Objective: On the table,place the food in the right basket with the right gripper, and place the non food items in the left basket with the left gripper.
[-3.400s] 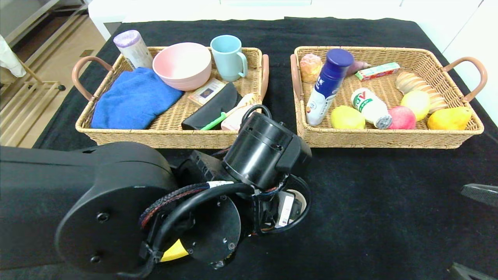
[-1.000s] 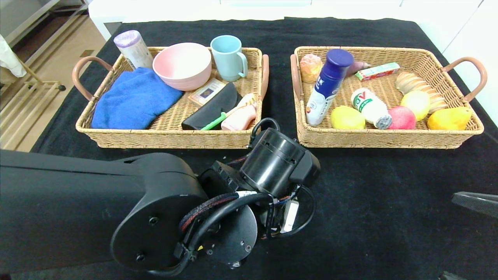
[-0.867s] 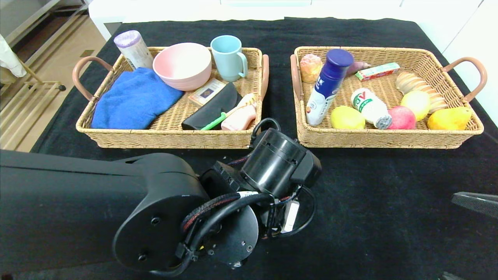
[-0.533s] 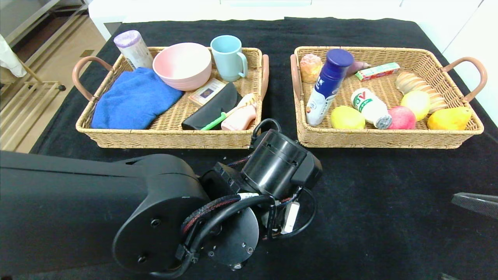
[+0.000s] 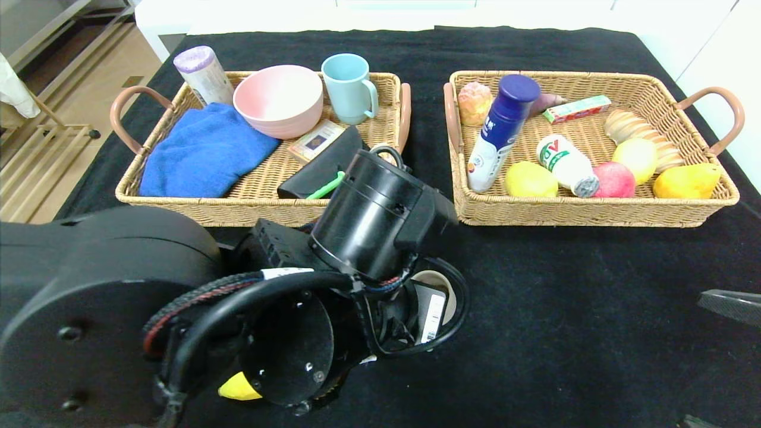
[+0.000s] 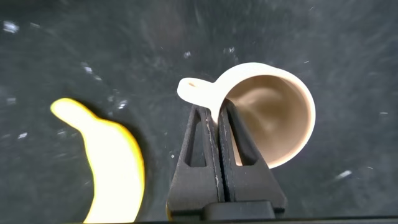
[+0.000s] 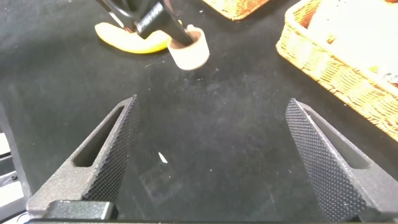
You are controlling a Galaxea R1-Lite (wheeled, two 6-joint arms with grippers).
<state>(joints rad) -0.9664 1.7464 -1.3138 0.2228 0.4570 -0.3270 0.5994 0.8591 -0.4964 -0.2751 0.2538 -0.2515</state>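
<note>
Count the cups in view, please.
2. A blue mug stands in the left basket; a beige cup is gripped by the left gripper. Others may be hidden.

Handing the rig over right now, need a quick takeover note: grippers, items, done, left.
Left gripper: shut on the beige cup's rim by its handle, over the table in front of the baskets.
Right gripper: open, empty, parked at the right.
Banana: on the table beside the cup.
Done: left basket holds non-food, right basket holds food.
Left: cup into left basket; banana into right basket with the right gripper.
</note>
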